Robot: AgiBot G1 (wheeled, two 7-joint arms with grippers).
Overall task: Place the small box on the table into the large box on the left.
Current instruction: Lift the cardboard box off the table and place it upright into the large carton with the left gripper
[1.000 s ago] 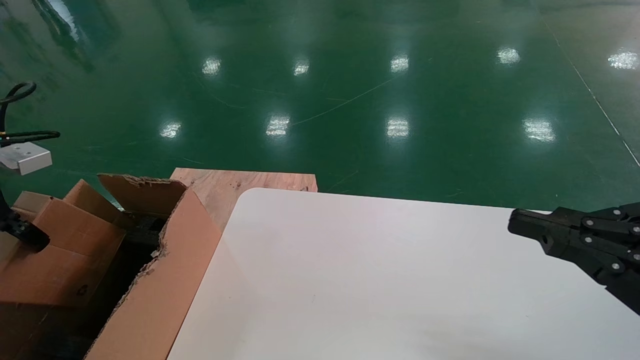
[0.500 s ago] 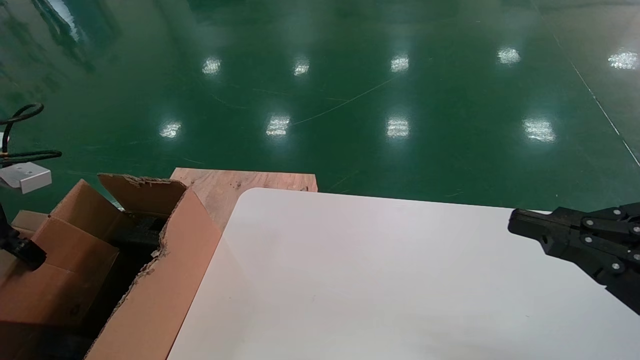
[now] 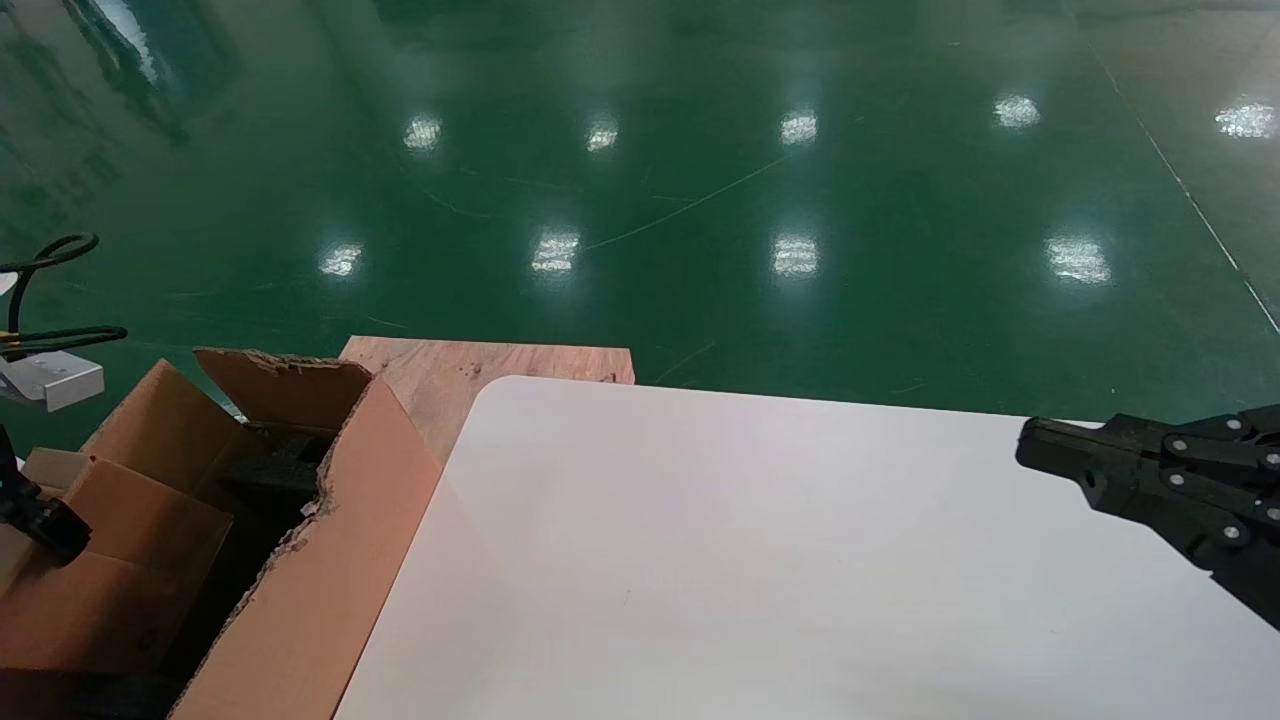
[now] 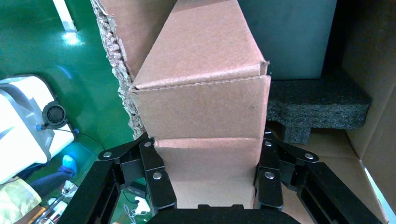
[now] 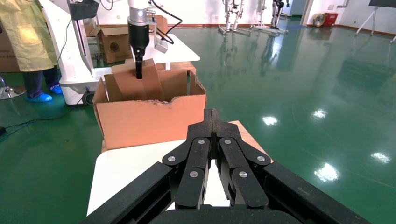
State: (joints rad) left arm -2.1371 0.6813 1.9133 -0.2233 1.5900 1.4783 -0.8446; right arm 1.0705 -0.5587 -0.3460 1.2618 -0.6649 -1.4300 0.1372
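The small box (image 4: 205, 112) was gripped by the left hand (image 4: 210, 179), whose fingers (image 4: 156, 175) were pressed against two opposite sides of the carton, closed only as far as its width allowed. The box was held inside the large box (image 3: 330, 560), past the tabletop's left edge. Beyond the held carton from that hand, a block of dark grey foam (image 4: 317, 109) was seen on the large box's floor, just beside the carton. On one side of the hand, a ragged torn edge of the large box (image 4: 119, 60) was seen close against the small box. In the head view only a dark part of the left hand (image 3: 40, 520) was visible at the picture's edge, set against the small box (image 3: 120, 560), which was tilted within the big carton.

The right hand (image 5: 214, 126) was held idle over the tabletop (image 3: 760, 560), near its right side, with its fingertips pressed together and nothing between them. Ahead of that hand, across the white tabletop, the large box (image 5: 149, 121) was seen with the left arm reaching down into it. A plywood board (image 3: 470, 365) lay beyond the tabletop's rounded corner, beside the large box, raised above the green floor (image 3: 700, 180).
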